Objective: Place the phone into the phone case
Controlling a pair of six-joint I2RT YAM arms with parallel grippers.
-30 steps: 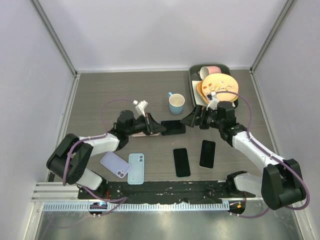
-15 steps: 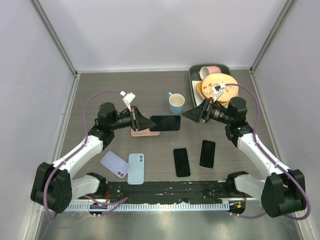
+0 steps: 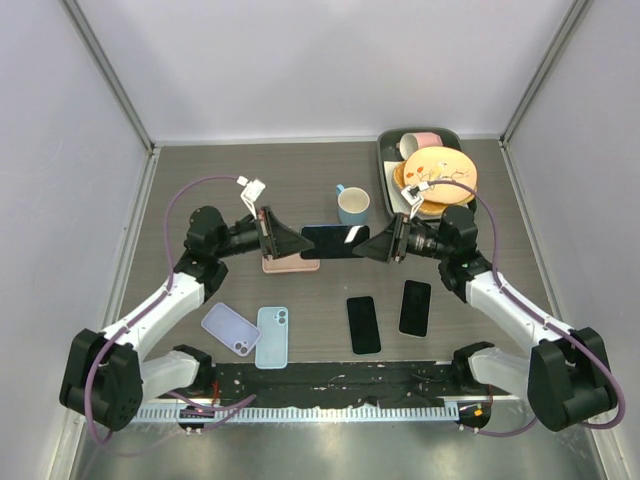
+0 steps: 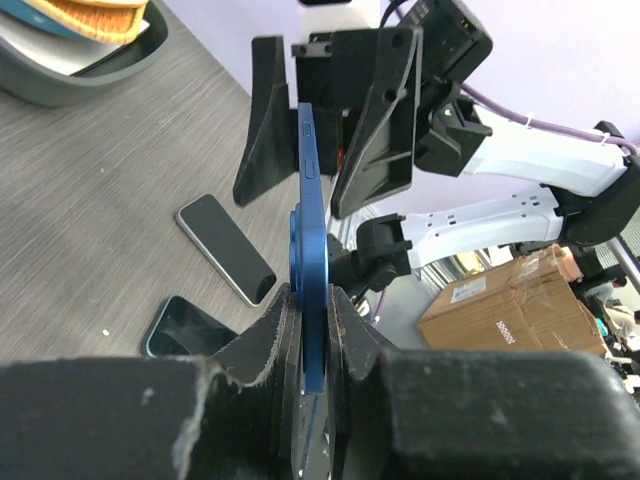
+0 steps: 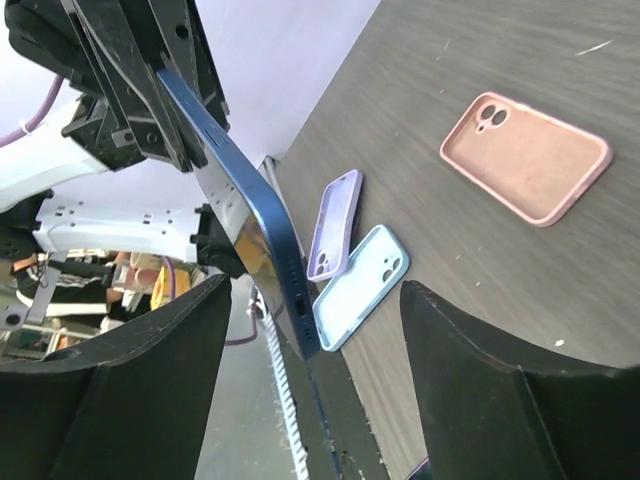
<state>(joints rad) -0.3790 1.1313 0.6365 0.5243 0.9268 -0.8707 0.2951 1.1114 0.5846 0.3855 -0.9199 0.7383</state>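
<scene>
Above the middle of the table, clear of the wood, holding the blue phone [image 3: 335,242] flat, its length running left to right. Pinched at its left end by the left gripper [image 3: 300,243], fingers [image 4: 272,335] pressed tight on both faces, so kept level and steady in mid-air. Straddled at its right end by the right gripper [image 3: 365,245], jaws apart, a gap showing on either side of the phone in the right wrist view, no contact yet. Reads as a handover or a two-handed regrip, judging by that pose: offered thin side on, so as to slip between the opposite fingers. Just below the left gripper and a little nearer, flat on the table and seemingly hollow side up, the pink case [image 3: 290,264], with nothing in it; probably lifting the phone close by it to keep the later descent short. Nearer and to the left, lying side by side, a lilac case [image 3: 231,329] and a pale blue case [image 3: 272,337]. Nearer and to the right, a black phone [image 3: 363,324] and a second black phone [image 3: 415,307], both well apart from the work. Just beyond the held phone, a blue mug [image 3: 352,206]; at the far right, a tray [image 3: 386,175] of plates, worth minding on any swing that way.
</scene>
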